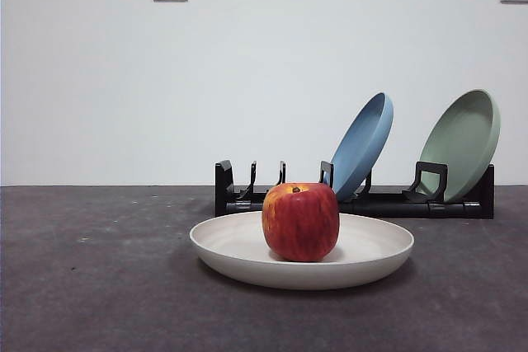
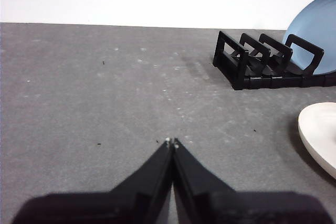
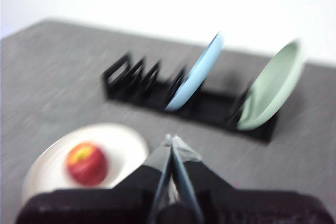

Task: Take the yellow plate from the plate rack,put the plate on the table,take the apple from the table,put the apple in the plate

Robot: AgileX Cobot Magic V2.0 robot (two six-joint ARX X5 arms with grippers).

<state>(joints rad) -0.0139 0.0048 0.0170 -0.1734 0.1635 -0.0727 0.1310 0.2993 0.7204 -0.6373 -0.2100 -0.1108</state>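
the red apple with yellowish streaks near its stem dimple (image 1: 300, 222) sits upright in the middle of the wide, shallow, pale cream matte plate (image 1: 239, 249), which lies flat on the dark grey, rough, speckled table (image 1: 91, 269) just in front of the long low black plate rack with curved upright prongs (image 1: 239, 195). in that rack a blue plate (image 1: 363, 144) leans in a middle slot and a pale green plate (image 1: 462, 142) leans in the slot at the far end from the empty prongs, both tilted and apart from each other. the left gripper (image 2: 171, 142) hangs over bare table, its two black jaws pressed together with nothing between them, well apart from the rack's empty end and from the cream plate, whose rim just shows at the edge of its view. the right gripper (image 3: 170, 140), seen in a blurred picture, is above the table near the cream plate, on the side of it away from the rack, its jaws also closed and empty.
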